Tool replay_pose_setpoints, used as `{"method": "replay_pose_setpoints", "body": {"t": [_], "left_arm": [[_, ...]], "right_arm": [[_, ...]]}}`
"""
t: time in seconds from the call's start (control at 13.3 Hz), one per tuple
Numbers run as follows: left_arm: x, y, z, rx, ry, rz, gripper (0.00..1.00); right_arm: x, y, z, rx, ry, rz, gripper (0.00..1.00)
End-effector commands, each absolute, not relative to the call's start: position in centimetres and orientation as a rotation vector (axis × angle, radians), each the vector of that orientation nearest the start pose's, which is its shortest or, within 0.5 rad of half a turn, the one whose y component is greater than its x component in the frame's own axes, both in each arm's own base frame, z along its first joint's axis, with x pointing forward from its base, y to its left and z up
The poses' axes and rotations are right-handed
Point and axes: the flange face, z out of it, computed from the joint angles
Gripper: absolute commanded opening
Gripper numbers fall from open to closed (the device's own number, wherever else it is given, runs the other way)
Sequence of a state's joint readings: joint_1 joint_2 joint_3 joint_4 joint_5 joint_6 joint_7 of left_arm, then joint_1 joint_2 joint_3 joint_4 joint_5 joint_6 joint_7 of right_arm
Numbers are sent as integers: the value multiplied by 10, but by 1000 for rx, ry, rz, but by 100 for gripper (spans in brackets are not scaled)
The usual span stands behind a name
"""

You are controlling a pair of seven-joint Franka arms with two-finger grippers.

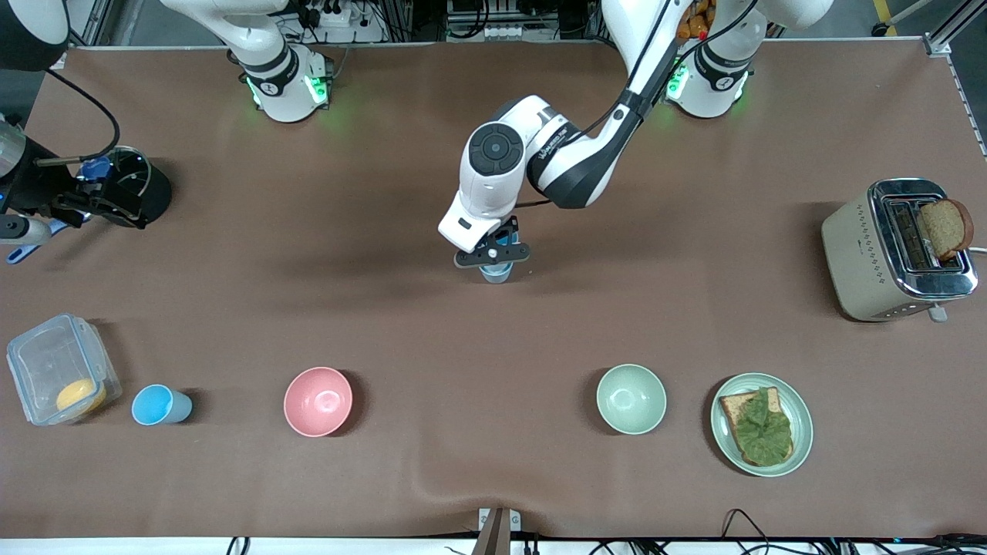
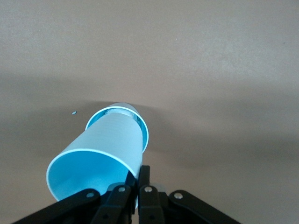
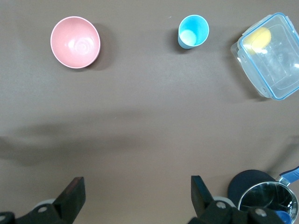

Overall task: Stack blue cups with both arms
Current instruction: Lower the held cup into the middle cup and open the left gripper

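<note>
Mid-frame, your left gripper (image 1: 493, 252) pinches a blue cup (image 2: 100, 156) nested in a second cup (image 2: 140, 122). Your right gripper (image 3: 135, 198), at the front view's upper left edge, waits with fingers spread, empty.

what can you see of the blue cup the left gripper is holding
The blue cup looks like smooth light-blue plastic, tapered, with a brighter blue inside and a thin pale rim. It is nested, tilted, in a second blue cup that stands on the brown table, mid-table. The left gripper is shut on its rim wall, one finger inside, one outside. Its inside bottom is hidden.
</note>
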State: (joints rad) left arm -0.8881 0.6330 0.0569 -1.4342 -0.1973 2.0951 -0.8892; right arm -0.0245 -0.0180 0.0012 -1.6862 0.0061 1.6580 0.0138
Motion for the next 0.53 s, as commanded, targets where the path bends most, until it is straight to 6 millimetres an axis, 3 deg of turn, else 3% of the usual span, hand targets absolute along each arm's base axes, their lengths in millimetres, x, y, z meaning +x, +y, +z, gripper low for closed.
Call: {"method": "replay_pose_setpoints", "body": {"t": [0.0,0.08,0.15,0.3,0.45], "left_arm": [[476,-551,326,-3253,-248,134,65],[476,-551,324,-3254,-222,132,58],[476,-550,326,-3255,-222,130,59],[476,-550,324,-3252,-221,131,66],[478,-547,337,-3265,-227,118,76]], "right_arm": [[552,-13,589,-3139,72,19,100],[552,-13,589,-3141,72,19,100],[551,-13,590,-3139,72,17,100],[552,-13,589,-3139,72,19,100],[552,-13,589,-3139,72,19,100]]}}
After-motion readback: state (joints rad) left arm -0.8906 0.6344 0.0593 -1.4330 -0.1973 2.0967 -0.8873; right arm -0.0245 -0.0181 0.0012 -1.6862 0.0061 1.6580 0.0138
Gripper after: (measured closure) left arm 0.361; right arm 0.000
